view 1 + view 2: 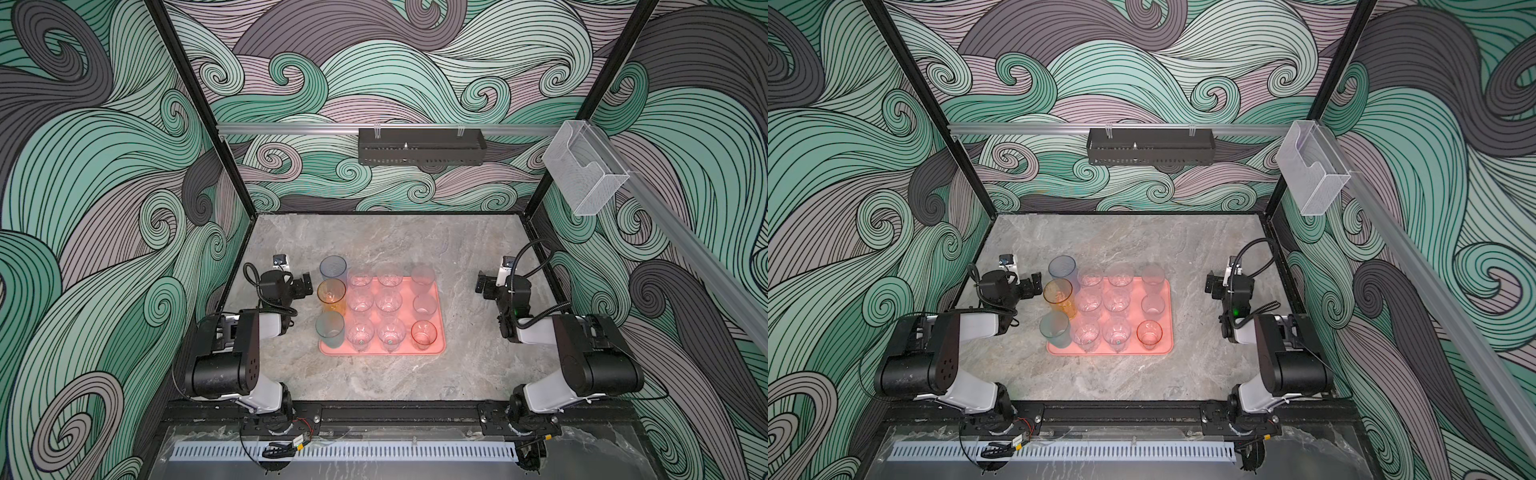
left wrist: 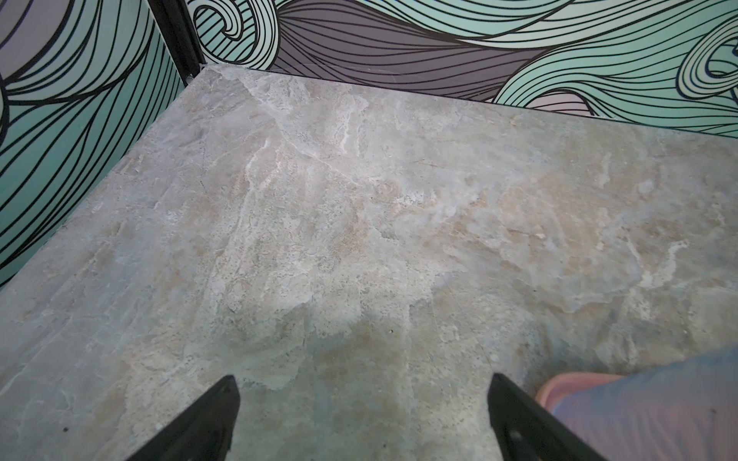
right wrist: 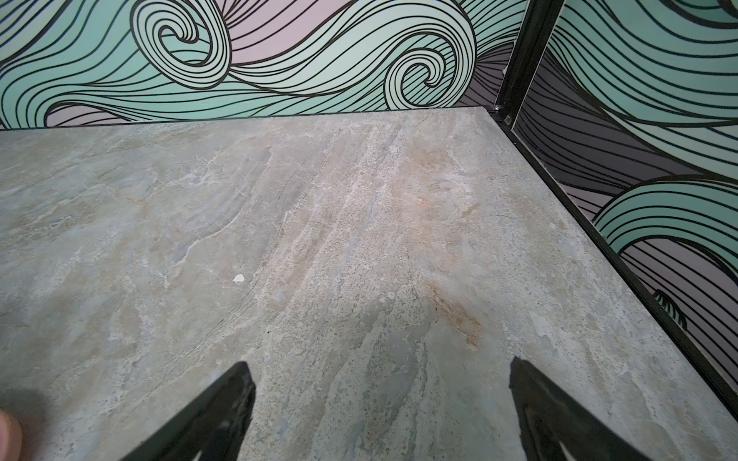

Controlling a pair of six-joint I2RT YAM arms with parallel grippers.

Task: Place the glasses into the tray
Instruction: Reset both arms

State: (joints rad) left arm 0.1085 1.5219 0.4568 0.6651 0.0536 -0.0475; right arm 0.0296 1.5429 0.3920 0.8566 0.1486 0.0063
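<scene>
Closest to us runs the pale slotted strip (image 1: pixel 340 451) along the front edge. Beyond it the tray (image 1: pixel 376 351) lies on the tabletop (image 1: pixel 374 382) between the two arms, nearer the left one. We count twelve glasses (image 1: pixel 388 305) standing upright on it, packed close in rows.

The left gripper (image 1: pixel 306 284) hangs just beside the orange tumbler (image 1: pixel 331 295) and the blue-grey tumbler (image 1: pixel 333 270), its jaws spread wide and holding nothing. The right gripper (image 1: pixel 482 286) is well apart from the tray, equally wide and empty.

We judge the task all but done, so the danger lies in leaving. A sideways swing of the left arm toward the tray could clip a tall tumbler. These stand high on narrow bases, and one tipping inward would likely knock its close neighbours over. The tall tumblers also stand at the tray's very edge. Through the clear plastic we cannot quite tell whether each base sits wholly inside the low rim, so a nudge might slide one off.

Our tabletop is grey, veined, stone-like and matt, with bare room behind and beside the tray. Walls (image 1: pixel 415 83) of teal, mauve and grey swirls close three sides, framed by black posts (image 1: pixel 187 104). A metal rail (image 1: pixel 291 129) carries a black shelf (image 1: pixel 419 145) at the back, and a clear box (image 1: pixel 582 174) hangs to the right
</scene>
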